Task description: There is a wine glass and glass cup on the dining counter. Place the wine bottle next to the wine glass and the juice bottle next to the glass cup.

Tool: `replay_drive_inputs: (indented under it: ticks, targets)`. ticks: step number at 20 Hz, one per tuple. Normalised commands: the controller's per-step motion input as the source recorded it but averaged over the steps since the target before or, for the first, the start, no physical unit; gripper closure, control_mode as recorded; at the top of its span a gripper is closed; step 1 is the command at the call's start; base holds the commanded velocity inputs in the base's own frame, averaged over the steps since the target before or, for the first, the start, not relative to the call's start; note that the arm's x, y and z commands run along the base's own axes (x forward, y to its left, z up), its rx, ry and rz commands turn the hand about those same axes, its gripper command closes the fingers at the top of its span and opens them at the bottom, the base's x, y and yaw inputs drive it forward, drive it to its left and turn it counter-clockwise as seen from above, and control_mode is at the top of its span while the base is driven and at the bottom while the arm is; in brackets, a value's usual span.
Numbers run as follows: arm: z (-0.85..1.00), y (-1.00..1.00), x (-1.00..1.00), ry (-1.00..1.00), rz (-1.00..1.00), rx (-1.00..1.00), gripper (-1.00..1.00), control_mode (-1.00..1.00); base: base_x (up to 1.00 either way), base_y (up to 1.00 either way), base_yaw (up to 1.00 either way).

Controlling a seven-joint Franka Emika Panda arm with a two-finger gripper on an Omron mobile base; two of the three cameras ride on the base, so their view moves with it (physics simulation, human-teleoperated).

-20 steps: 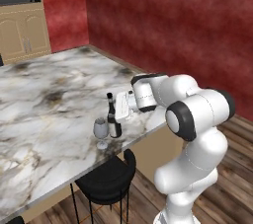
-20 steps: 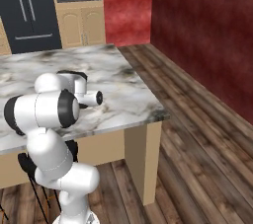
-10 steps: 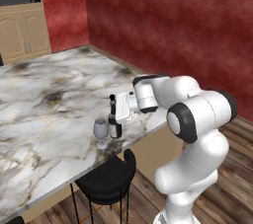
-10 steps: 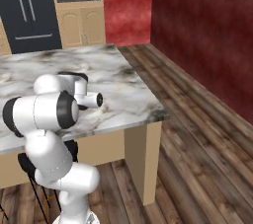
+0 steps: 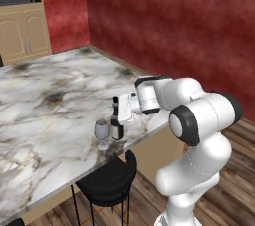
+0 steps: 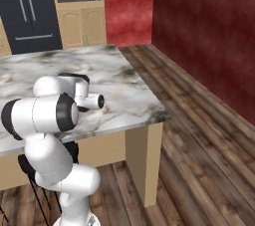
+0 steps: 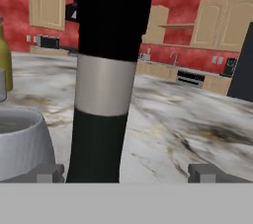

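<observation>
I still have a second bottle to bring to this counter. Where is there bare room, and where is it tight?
The counter has broad bare marble left of the wine glass and back toward the red wall. It is crowded at the near edge by the stool: wine glass, wine bottle and open tool sit close together.

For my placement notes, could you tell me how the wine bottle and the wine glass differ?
The wine bottle is dark and opaque with a pale label; the wine glass is clear. The bottle is taller; the glass is shorter and stemmed. Both stand upright, side by side, on the dining counter.
</observation>
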Motion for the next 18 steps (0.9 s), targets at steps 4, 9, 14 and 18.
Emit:
replay_drive_inputs:
  ticks: [4, 9, 14, 18]
  targets:
    - [0.0, -0.16, 0.05, 0.0, 0.0, 0.0, -1.0, -1.0, 0.0, 0.0, 0.0]
    - [0.0, -0.13, 0.05, 0.0, 0.0, 0.0, -1.0, -1.0, 0.0, 0.0, 0.0]
    - [0.0, -0.01, -0.01, 0.0, 0.0, 0.0, -1.0, -1.0, 0.0, 0.0, 0.0]
    - [0.0, 0.0, -0.11, 0.0, 0.0, 0.0, -1.0, -1.0, 0.0, 0.0, 0.0]
